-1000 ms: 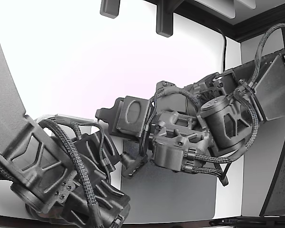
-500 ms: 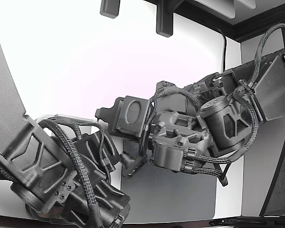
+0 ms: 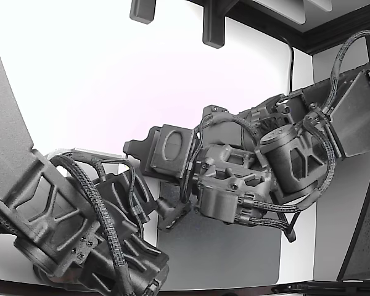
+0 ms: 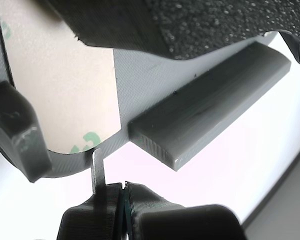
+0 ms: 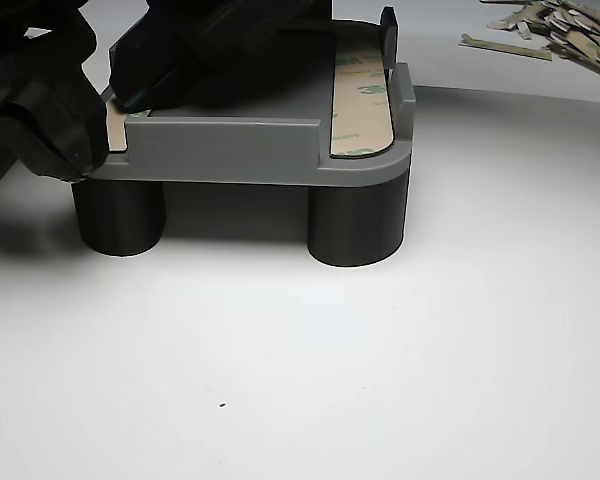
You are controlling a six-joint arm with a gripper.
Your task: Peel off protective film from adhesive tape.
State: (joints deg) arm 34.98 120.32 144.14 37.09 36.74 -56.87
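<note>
Here the gripper (image 4: 121,192) has its jaws pressed together at the grey fixture's (image 5: 230,150) corner, a thin pale blade-like tip on the left finger rising to the edge of the tan tape strip (image 4: 65,90) lying on the fixture's top. Beside that strip runs a raised grey rib (image 4: 210,100). The other view shows a 2nd tape strip (image 5: 360,105) along the fixture's far side, and a heap of peeled film scraps (image 5: 555,25) well apart from the fixture.
</note>
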